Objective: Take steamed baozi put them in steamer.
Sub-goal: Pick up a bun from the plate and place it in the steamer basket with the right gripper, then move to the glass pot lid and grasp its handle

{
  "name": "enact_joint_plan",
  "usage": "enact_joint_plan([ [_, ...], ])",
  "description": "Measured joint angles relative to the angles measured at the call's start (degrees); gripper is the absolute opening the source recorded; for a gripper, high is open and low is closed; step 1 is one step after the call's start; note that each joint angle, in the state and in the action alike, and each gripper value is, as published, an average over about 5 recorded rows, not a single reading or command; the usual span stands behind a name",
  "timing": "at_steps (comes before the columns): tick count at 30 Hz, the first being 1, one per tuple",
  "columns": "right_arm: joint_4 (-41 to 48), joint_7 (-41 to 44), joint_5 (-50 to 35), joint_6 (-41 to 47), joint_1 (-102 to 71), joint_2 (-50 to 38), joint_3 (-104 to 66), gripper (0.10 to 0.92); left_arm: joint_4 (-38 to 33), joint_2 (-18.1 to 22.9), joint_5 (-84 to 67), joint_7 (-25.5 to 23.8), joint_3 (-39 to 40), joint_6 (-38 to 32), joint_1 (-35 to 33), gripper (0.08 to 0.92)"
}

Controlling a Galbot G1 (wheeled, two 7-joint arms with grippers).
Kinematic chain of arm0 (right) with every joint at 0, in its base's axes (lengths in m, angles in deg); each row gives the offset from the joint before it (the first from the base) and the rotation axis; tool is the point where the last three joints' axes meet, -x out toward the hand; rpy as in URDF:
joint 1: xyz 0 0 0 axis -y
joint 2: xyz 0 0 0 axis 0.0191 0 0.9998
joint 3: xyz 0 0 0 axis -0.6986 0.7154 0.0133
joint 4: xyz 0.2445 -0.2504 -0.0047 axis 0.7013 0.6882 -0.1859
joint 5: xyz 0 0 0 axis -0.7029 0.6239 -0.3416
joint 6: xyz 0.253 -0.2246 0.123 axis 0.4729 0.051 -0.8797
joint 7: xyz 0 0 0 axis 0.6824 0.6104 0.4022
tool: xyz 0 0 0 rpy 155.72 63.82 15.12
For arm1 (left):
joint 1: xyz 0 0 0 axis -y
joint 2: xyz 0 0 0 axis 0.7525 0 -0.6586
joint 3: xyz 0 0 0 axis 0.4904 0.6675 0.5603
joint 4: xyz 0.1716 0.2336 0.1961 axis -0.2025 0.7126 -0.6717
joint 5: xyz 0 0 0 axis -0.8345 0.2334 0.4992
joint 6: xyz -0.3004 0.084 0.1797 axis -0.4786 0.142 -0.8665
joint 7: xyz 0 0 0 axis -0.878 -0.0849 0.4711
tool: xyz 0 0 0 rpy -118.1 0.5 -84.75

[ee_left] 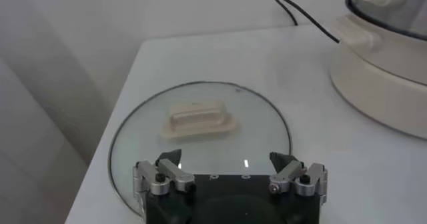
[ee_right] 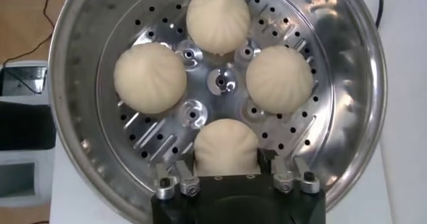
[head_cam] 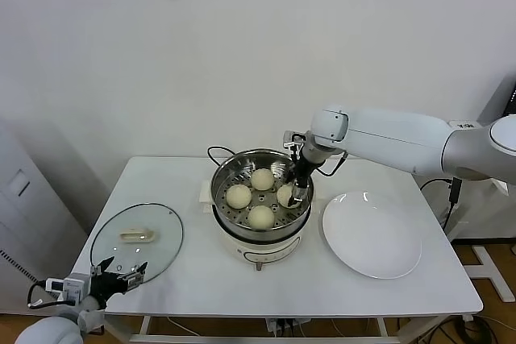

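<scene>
The steel steamer [head_cam: 219, 181] stands mid-table on its white base, with several cream-white baozi on its perforated bottom [ee_right: 143, 142]. Three of them [head_cam: 262, 178] [head_cam: 238, 196] [head_cam: 260, 217] lie free. My right gripper [head_cam: 297, 195] reaches down inside the steamer's right side around another baozi [ee_right: 225, 145]. In the right wrist view that gripper [ee_right: 227, 160] is open, one finger on each side of the baozi, which rests on the steamer bottom. My left gripper [head_cam: 121, 271] hangs open and empty at the table's front left, over the near edge of the glass lid.
A glass lid [head_cam: 137, 238] with a white handle [ee_left: 199, 120] lies flat at the left. An empty white plate [head_cam: 371, 235] sits right of the steamer. A black cord [head_cam: 214, 151] runs behind the cooker base [ee_left: 380, 65]. A white wall stands behind the table.
</scene>
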Motion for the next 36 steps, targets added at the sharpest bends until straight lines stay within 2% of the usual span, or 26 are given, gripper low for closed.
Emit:
enact_joint_plan([
  [3, -0.02, 0.46, -0.02, 0.04, 0.45, -0.53, -0.60, 0.815, -0.15, 0.01, 0.00, 0.00, -0.17, -0.03, -0.23, 0.823],
  [9, -0.09, 1.55, -1.66, 0.07, 1.89, -3.75, -3.96, 0.823, -0.59, 0.00, -0.01, 0.01, -0.62, -0.06, -0.54, 0.823],
  [14, -1.15, -0.86, -5.19, -0.94, 0.29, -8.72, -9.86, 0.823, -0.66, 0.28, -0.06, 0.02, -0.85, -0.14, -0.45, 0.823],
  [26, -6.02, -16.19, -10.81, -9.89, -18.60, -22.14, -36.73, 0.823, -1.15, 0.58, -0.71, 0.44, -1.65, -0.48, -0.11, 0.823],
  [36, -11.99, -31.84, -7.55, -19.91, -48.32, -23.74, -69.00, 0.823, -1.99, 1.44, -0.92, 1.12, -2.01, -2.17, -0.06, 0.823],
])
